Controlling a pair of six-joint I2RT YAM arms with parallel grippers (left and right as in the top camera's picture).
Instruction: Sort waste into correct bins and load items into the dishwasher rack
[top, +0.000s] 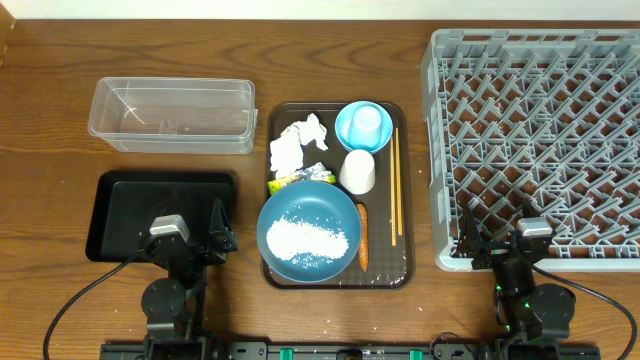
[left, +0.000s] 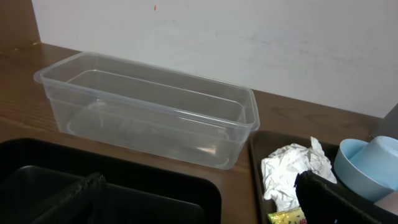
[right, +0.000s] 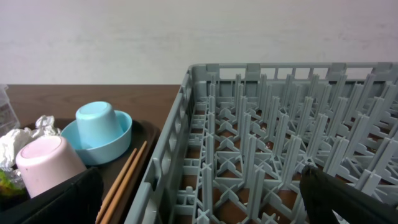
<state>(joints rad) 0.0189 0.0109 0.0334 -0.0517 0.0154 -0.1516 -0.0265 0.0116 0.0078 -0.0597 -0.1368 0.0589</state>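
On the brown serving tray a dark-blue dish holds a heap of rice. Beside it lie a carrot, chopsticks, a white cup, a light-blue bowl, tissues and a wrapper. My left gripper is open and empty over the black tray; its wrist view shows the clear tub beyond. My right gripper is open and empty at the front-left corner of the grey rack, which also shows in its wrist view.
A light-blue cup sits upside down in the bowl. The clear tub is at the back left. The rack's wall stands right next to the chopsticks and the serving tray's right edge.
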